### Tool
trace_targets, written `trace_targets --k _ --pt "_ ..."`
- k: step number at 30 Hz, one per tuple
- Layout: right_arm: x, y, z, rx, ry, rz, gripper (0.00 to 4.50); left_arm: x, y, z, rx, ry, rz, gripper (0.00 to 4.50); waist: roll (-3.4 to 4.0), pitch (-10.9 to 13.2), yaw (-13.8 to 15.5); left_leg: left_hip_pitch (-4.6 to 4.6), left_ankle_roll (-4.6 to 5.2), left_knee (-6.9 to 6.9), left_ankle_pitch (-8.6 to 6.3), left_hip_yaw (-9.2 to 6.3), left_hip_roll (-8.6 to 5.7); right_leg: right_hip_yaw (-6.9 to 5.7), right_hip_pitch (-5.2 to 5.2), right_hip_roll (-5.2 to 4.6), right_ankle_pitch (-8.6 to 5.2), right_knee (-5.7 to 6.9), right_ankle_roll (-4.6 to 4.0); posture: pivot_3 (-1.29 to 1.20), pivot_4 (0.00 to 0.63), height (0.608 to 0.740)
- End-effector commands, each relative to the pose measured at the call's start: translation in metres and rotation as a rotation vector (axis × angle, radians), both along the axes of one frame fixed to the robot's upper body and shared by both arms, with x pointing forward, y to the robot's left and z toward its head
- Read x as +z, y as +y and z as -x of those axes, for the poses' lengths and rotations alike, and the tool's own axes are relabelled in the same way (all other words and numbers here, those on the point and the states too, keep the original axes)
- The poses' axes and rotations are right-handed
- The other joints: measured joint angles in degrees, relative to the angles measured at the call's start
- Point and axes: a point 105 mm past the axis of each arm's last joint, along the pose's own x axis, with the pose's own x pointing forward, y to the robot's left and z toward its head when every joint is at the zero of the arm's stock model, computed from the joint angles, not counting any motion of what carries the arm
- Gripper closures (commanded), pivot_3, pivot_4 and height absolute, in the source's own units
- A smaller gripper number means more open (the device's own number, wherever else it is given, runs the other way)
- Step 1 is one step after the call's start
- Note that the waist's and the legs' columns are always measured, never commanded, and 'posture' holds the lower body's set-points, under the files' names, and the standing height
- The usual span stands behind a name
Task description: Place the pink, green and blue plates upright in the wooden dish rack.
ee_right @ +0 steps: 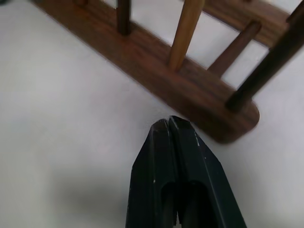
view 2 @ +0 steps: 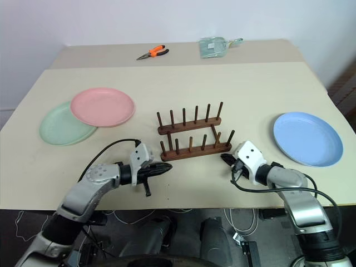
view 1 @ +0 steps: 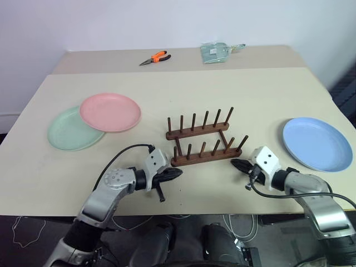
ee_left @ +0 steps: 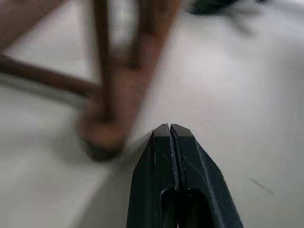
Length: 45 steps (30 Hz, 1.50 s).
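Observation:
The wooden dish rack (view 1: 203,138) stands empty at the middle of the table. At the left the pink plate (view 1: 110,112) lies flat, overlapping the green plate (view 1: 69,130). The blue plate (view 1: 317,143) lies flat at the right. My left gripper (view 1: 177,173) is shut and empty, its tips just short of the near bar's left end (ee_left: 102,137). Facing it, my right gripper (view 1: 234,163) is also shut and empty, tips close to that bar's right end (ee_right: 228,121). Both hover low over the table near its front edge.
Orange-handled pliers (view 1: 155,58) and a clear packet (view 1: 217,53) lie on a second table at the back. The cream table (view 1: 245,94) has bare room behind the rack. Cables trail from both wrists.

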Motion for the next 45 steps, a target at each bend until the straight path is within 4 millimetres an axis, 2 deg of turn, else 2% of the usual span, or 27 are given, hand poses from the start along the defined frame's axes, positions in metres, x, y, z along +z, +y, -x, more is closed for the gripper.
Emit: trace_targets --k 1,4,8,11,14,16,18,19,21,23,25,27,31,35,39,42,45 --pt "0.004 0.003 -0.022 -0.073 -0.075 0.034 4.49 -0.018 0.030 -0.033 0.247 0.008 -0.062 4.50 0.02 0.0 -0.1 0.02 -0.01 0.01 0.00 0.00 0.00 0.00 0.00 0.00 0.04 0.01 0.00 0.00 0.150 0.740" --pt "0.006 0.005 -0.034 -0.112 -0.096 0.026 4.49 -0.014 0.032 -0.042 0.292 0.003 -0.027 4.50 -0.02 -0.1 -0.1 0.04 -0.02 0.05 0.00 0.00 0.00 -0.01 -0.01 0.04 0.12 0.02 0.03 0.00 0.150 0.740" --pt "0.009 0.008 -0.039 -0.101 -0.097 0.009 4.49 -0.013 0.031 -0.041 0.278 -0.005 -0.018 4.50 -0.01 -0.1 -0.1 0.04 0.06 -0.04 0.06 0.00 0.01 0.00 -0.10 0.05 0.20 0.02 0.22 0.00 0.150 0.740" --pt "0.014 0.014 -0.030 -0.020 -0.065 -0.017 3.62 -0.011 0.037 -0.030 0.258 0.001 -0.007 4.50 0.00 -0.1 -0.3 0.03 0.07 -0.05 0.07 0.00 0.01 0.00 -0.11 0.05 0.20 0.02 0.23 0.00 0.150 0.740" --pt "0.030 0.034 -0.013 0.107 -0.064 -0.063 2.18 0.014 0.056 -0.024 0.304 0.002 0.121 3.66 -0.01 -0.1 -0.8 0.01 0.07 -0.15 0.06 -0.01 0.04 0.01 -0.18 0.05 0.19 0.02 0.23 0.00 0.150 0.740" --pt "0.034 0.040 -0.008 0.137 -0.061 -0.081 1.11 0.025 0.061 -0.022 0.318 -0.003 0.166 2.63 0.01 -0.1 -1.2 -0.02 0.07 -0.22 0.06 -0.02 0.07 0.01 -0.25 0.07 0.19 0.03 0.23 0.00 0.150 0.740" --pt "0.042 0.050 -0.003 0.183 -0.071 -0.093 0.16 0.058 0.086 -0.033 0.452 -0.082 0.275 1.65 -0.09 0.0 -1.4 -0.03 0.02 -0.21 0.06 -0.04 0.07 0.00 -0.24 0.07 0.19 0.04 0.23 0.00 0.150 0.740" --pt "0.044 0.057 0.001 0.213 -0.076 -0.101 0.00 0.082 0.113 -0.043 0.593 -0.172 0.326 1.15 -0.16 0.0 -1.4 -0.06 -0.02 -0.20 0.05 -0.06 0.07 -0.01 -0.25 0.08 0.19 0.05 0.23 0.00 0.150 0.740" --pt "0.044 0.068 0.004 0.249 -0.073 -0.112 0.00 0.118 0.167 -0.057 0.895 -0.334 0.341 1.15 -0.40 0.2 -1.4 -0.06 -0.05 -0.17 0.03 -0.07 0.07 -0.02 -0.24 0.08 0.19 0.05 0.23 0.00 0.150 0.740" --pt "0.041 0.074 0.004 0.274 -0.070 -0.104 0.00 0.142 0.206 -0.061 1.138 -0.423 0.336 1.15 -0.62 0.2 -1.4 -0.07 -0.14 -0.16 0.08 -0.15 0.09 -0.08 -0.25 0.11 0.20 0.06 0.22 0.00 0.150 0.740" --pt "0.040 0.079 0.004 0.291 -0.068 -0.107 0.00 0.150 0.232 -0.059 1.309 -0.431 0.358 1.15 -0.58 0.2 -1.5 -0.07 -0.13 -0.19 0.08 -0.08 0.06 -0.07 -0.24 0.07 0.20 -0.02 0.24 0.00 0.150 0.740" --pt "0.041 0.083 0.005 0.307 -0.067 -0.115 0.00 0.153 0.246 -0.055 1.414 -0.410 0.407 1.15 -0.56 0.2 -1.4 -0.06 -0.08 -0.19 0.09 0.02 -0.02 -0.07 -0.23 0.02 0.29 -0.04 0.41 0.00 0.150 0.740" --pt "0.042 0.088 0.006 0.323 -0.068 -0.120 0.00 0.137 0.254 -0.053 1.477 -0.228 0.545 1.15 -0.72 0.2 -1.2 -0.13 -0.21 -0.14 0.19 0.01 -0.05 -0.07 -0.23 0.02 0.29 -0.09 0.48 0.00 0.150 0.740" --pt "0.043 0.088 0.008 0.323 -0.071 -0.123 0.00 0.108 0.246 -0.056 1.443 0.025 0.688 1.15 -0.77 0.3 -1.1 -0.16 -0.08 0.04 0.04 -0.03 -0.05 -0.10 -0.20 0.05 0.31 -0.04 0.50 0.00 0.150 0.740" --pt "0.044 0.085 0.009 0.308 -0.081 -0.121 0.00 0.091 0.238 -0.059 1.392 0.170 0.780 1.15 -0.77 0.3 -1.4 -0.15 -0.08 0.10 -0.04 -0.04 -0.04 -0.10 -0.18 0.07 0.31 -0.02 0.51 0.00 0.150 0.740" --pt "0.047 0.083 0.009 0.297 -0.097 -0.116 0.00 0.085 0.237 -0.061 1.392 0.229 0.838 1.94 -0.79 0.3 -1.4 -0.14 -0.09 0.10 -0.03 -0.04 -0.03 -0.09 -0.19 0.08 0.32 0.00 0.50 0.00 0.150 0.740" --pt "0.053 0.079 0.007 0.279 -0.121 -0.106 0.00 0.084 0.235 -0.064 1.378 0.237 0.836 3.41 -0.79 0.3 -1.4 -0.15 -0.12 0.09 -0.02 -0.03 -0.02 -0.09 -0.21 0.07 0.32 0.00 0.50 0.00 0.150 0.740"
